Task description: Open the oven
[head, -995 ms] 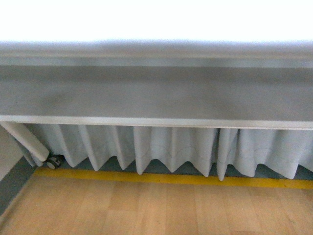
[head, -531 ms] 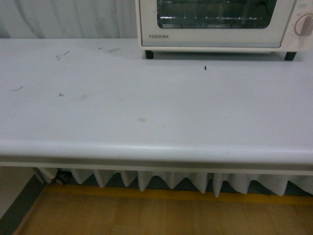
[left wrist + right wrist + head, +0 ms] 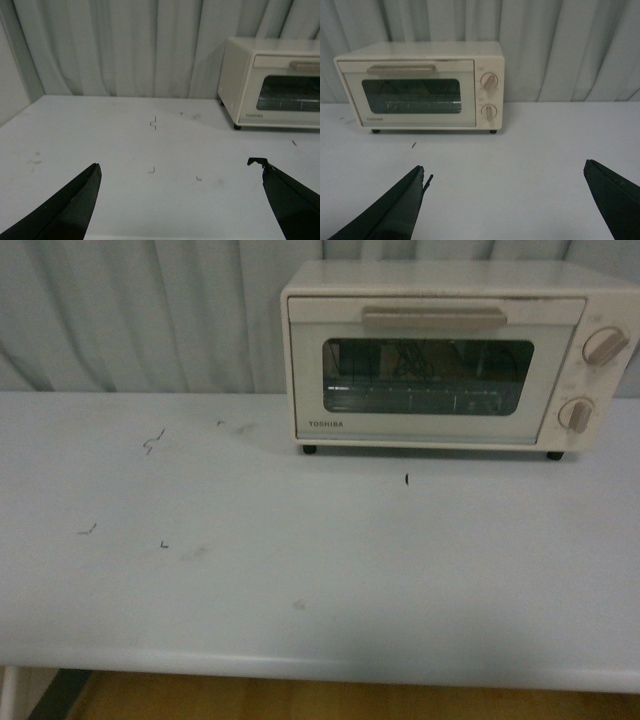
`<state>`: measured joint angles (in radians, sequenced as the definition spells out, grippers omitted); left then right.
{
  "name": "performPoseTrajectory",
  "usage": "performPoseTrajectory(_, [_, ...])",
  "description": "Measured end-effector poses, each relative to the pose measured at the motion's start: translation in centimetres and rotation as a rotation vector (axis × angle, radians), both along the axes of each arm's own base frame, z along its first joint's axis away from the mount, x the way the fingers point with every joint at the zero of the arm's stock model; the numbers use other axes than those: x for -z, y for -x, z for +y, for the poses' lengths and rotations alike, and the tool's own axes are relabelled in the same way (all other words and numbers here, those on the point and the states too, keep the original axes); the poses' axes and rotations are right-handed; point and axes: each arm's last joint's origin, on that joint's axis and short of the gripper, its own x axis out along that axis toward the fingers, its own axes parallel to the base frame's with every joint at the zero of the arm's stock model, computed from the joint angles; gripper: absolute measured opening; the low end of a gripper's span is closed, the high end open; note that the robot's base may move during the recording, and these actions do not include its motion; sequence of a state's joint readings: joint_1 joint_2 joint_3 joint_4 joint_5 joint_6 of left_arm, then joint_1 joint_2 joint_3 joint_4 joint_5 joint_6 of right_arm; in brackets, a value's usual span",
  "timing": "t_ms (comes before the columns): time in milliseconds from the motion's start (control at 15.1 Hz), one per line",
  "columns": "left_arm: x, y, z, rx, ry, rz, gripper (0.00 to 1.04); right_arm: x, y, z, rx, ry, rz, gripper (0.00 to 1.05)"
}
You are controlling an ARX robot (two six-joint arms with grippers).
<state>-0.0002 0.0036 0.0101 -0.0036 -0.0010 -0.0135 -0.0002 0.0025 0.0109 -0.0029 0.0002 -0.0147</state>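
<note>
Oven (image 3: pixel 440 355) sits at back of table (image 3: pixel 250 570), right of centre, against curtain (image 3: pixel 140 315). Door shut, handle (image 3: pixel 435 317) up top. L gripper (image 3: pixel 176 165) spread wide, empty; R gripper (image 3: pixel 505 167) wide too, w/ nothing held.

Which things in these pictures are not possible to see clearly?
Inside of the oven: front view, dim glass window shows only the rack.
Markings around the upper knob: right wrist view, too small.
The oven's right side: left wrist view, cut by picture edge.
</note>
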Motion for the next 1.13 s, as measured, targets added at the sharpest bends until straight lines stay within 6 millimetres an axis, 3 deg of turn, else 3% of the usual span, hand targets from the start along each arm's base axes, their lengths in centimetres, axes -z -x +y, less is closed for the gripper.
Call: performPoseTrajectory(1128, [-0.01, 0.0, 0.0, 0.001, 0.0, 0.0, 0.98, 0.02, -0.01, 0.0, 0.0, 0.0, 0.003, 0.98])
